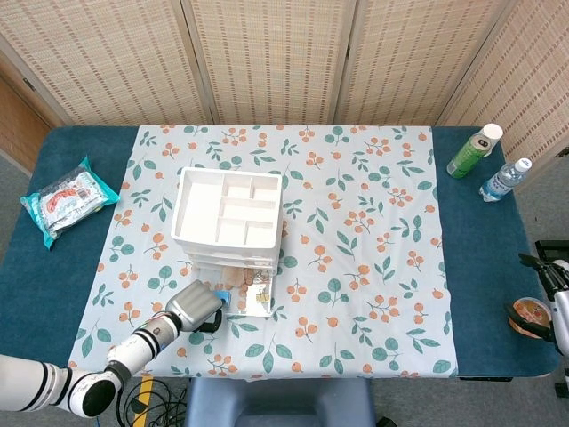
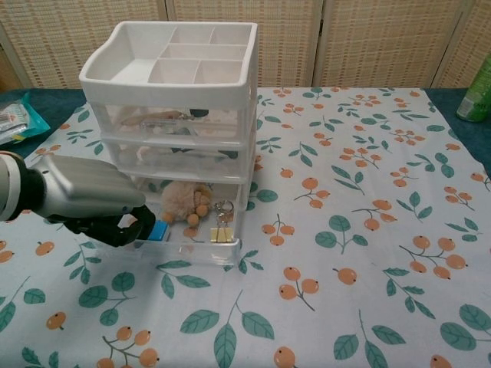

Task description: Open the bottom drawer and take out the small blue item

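Observation:
A white three-drawer unit [image 2: 173, 77] stands on the flowered cloth, its clear bottom drawer [image 2: 192, 249] pulled out toward me. At the drawer's left end lies the small blue item [image 2: 159, 231], also seen from above [image 1: 221, 296]. My left hand [image 2: 88, 199] reaches into that end from the left and its dark fingers are in front of the blue item, hiding its left half. From the head view the left hand [image 1: 196, 307] covers the drawer's left corner. My right hand [image 1: 544, 267] stays at the far right edge, away from the drawers, holding nothing.
A tan plush [image 2: 182, 201] and a key ring with clip [image 2: 222, 226] share the drawer. A snack pack [image 1: 67, 197] lies far left. A green bottle [image 1: 473, 151] and a water bottle [image 1: 505, 179] stand back right. A round tin [image 1: 531, 316] sits near the right hand.

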### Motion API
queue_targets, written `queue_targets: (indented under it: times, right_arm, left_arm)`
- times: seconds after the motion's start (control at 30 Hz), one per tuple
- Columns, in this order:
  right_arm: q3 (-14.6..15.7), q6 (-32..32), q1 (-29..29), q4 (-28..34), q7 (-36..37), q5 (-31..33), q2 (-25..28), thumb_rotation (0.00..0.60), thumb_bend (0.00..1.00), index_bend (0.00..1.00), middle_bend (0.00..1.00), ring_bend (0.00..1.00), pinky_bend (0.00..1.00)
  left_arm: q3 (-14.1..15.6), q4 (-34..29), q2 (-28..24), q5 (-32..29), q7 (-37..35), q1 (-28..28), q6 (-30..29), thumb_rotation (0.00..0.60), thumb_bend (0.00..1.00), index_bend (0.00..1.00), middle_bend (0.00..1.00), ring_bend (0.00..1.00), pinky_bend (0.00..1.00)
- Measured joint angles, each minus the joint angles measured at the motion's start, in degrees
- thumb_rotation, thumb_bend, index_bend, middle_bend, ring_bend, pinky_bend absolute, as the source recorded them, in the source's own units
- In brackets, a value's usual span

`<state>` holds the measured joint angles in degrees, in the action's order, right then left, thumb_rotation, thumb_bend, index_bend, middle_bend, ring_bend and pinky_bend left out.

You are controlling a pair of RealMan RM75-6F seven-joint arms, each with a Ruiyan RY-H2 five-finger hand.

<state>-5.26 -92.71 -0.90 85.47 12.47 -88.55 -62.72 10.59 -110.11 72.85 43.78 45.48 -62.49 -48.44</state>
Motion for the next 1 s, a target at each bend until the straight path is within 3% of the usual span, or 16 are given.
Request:
queue_targets:
  times: [1.0]
  right_arm:
    - [-0.1,0.3,-0.1,-0.3,0.0,0.3,-0.2,0.600,0.21,0.18,0.29,0.31,0.36]
  left_arm:
    - [1.0,-0.6,-0.3,-0.2,0.7,0.1,-1.9,0.019,0.71,0.26,0.98,1.00,1.00]
